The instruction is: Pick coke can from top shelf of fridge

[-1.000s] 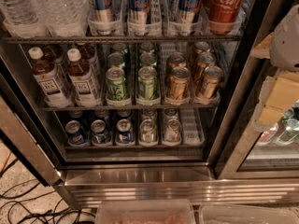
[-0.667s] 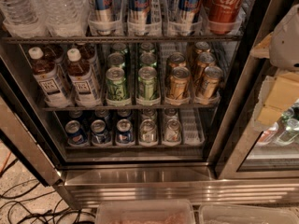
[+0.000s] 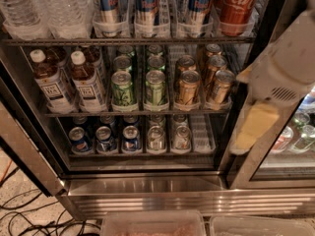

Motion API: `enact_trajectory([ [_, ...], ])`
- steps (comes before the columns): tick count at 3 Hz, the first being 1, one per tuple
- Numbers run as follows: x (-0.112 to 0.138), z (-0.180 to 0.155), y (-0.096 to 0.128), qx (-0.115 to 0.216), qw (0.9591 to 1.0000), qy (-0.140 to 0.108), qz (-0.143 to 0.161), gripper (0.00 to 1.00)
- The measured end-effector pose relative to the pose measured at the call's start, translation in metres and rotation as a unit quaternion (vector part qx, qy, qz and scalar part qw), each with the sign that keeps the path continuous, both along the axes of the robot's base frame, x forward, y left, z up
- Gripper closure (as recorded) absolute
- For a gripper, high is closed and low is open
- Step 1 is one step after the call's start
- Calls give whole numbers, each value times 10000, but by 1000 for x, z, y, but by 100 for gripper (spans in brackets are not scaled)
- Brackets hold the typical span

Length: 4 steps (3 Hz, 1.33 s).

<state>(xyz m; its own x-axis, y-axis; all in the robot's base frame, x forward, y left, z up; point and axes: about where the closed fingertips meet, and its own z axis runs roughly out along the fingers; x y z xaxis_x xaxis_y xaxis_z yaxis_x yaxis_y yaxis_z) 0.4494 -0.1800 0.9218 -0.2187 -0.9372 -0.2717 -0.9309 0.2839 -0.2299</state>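
Approach step, no grasp yet. Coke can (image 3: pixel 238 6) sits far right on top shelf (image 3: pixel 128 41) of fridge (image 3: pixel 147 191), beside blue cans (image 3: pixel 147 4). Hand (image 3: pixel 258 119) hangs lower right, well apart from can, nothing seen in it; open vs shut: can't tell. Next move likely calls for raising hand and going left twd can.
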Motion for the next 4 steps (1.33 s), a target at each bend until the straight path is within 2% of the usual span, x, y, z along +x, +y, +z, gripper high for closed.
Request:
enact_trajectory([
  [1,-8,-63,34,423,9989,179,-50,0],
  [2,-31,-120,63,1065,9938,311,-84,0],
  [3,-38,-142,89,1908,9816,-15,-77,0],
  [4,-32,-125,90,2210,9740,-478,-158,0],
])
